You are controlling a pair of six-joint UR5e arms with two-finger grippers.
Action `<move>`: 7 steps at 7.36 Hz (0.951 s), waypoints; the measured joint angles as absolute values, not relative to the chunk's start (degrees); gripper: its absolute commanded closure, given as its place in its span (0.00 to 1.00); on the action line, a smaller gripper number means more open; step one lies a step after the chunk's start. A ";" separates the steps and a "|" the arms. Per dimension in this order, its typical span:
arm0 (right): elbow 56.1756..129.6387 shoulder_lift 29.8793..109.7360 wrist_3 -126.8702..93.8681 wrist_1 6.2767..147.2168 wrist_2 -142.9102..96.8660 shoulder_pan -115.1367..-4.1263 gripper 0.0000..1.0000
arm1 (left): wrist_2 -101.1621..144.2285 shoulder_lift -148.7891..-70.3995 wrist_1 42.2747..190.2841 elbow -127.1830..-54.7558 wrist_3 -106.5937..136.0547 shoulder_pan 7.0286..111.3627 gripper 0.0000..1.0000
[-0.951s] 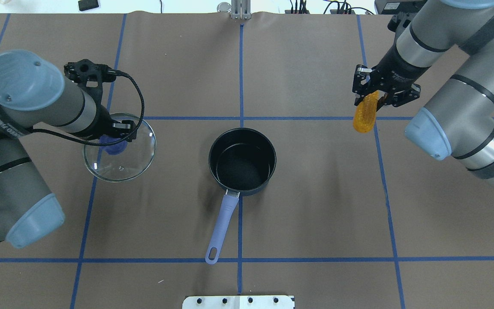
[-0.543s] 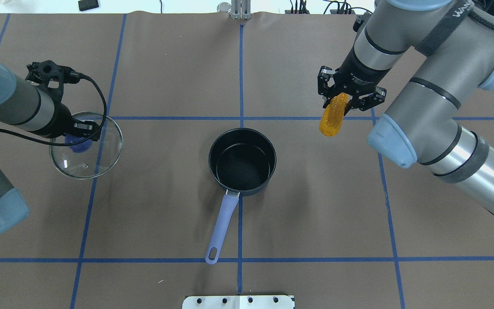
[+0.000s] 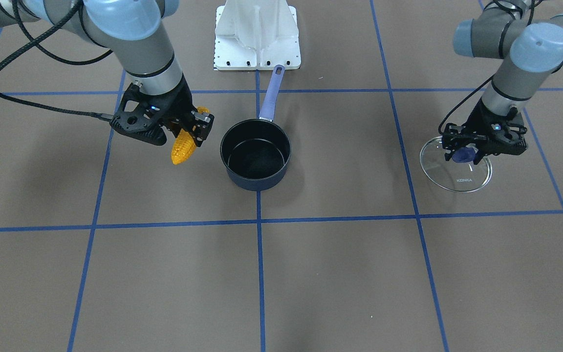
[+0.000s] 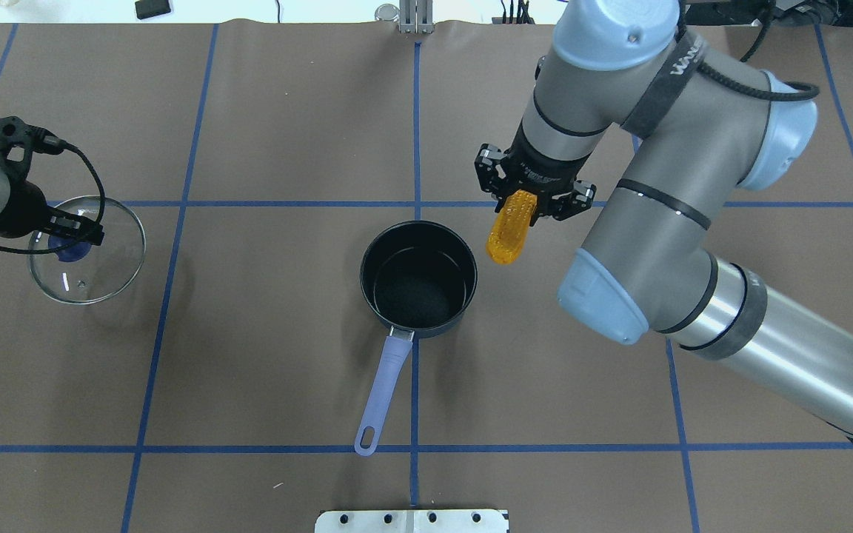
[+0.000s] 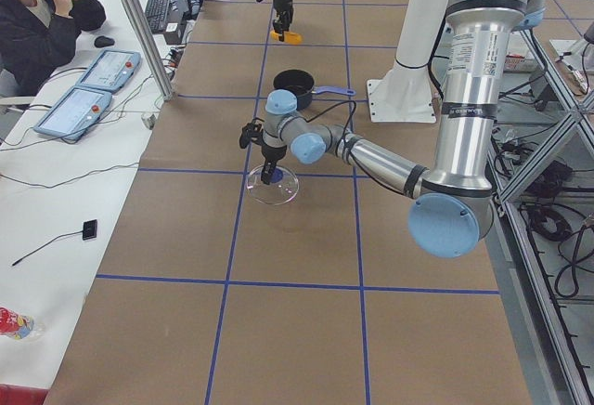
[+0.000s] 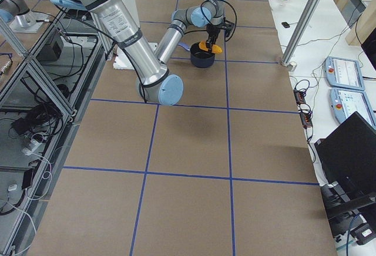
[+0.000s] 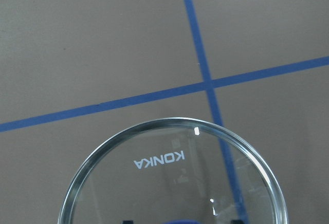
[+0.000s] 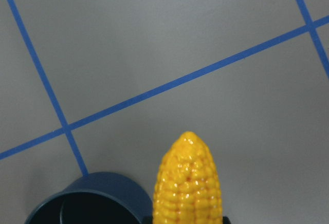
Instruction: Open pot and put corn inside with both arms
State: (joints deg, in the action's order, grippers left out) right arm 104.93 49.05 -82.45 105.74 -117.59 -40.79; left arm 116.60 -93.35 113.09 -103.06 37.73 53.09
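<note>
The right gripper point(image 4: 529, 201) clamps the middle of the one corn cob point(image 4: 506, 240). The cob is held roughly level in the air, just beside the rim of the single open saucepan point(image 4: 364, 275). Well apart, the left gripper point(image 4: 69, 231) pinches the blue knob point(image 4: 65, 254) of the one glass lid point(image 4: 101, 285) over the paper-covered table point(image 4: 286, 333).

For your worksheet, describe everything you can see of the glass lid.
The glass lid is round and clear, with a metallic rim, a blue knob on top and KONKA printed on the glass. It is off the pot, far to the robot's left, roughly level, knob up. The left gripper is shut on the knob. Its rim is clear of the table.
</note>
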 measured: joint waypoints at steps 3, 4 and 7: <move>104.69 46.40 -85.09 108.16 -112.36 -34.40 0.61 | 121.03 -89.83 117.39 -99.48 32.21 56.51 0.45; 104.59 46.06 -85.49 108.52 -111.27 -33.07 0.61 | 121.84 -88.72 117.50 -99.48 31.78 56.82 0.45; 104.08 45.81 -86.29 108.66 -108.26 -29.75 0.61 | 122.38 -86.45 117.49 -99.39 29.46 56.93 0.37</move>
State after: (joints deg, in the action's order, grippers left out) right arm 104.08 45.81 -86.29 108.66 -108.26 -29.75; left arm 122.38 -86.45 117.49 -99.39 29.46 56.93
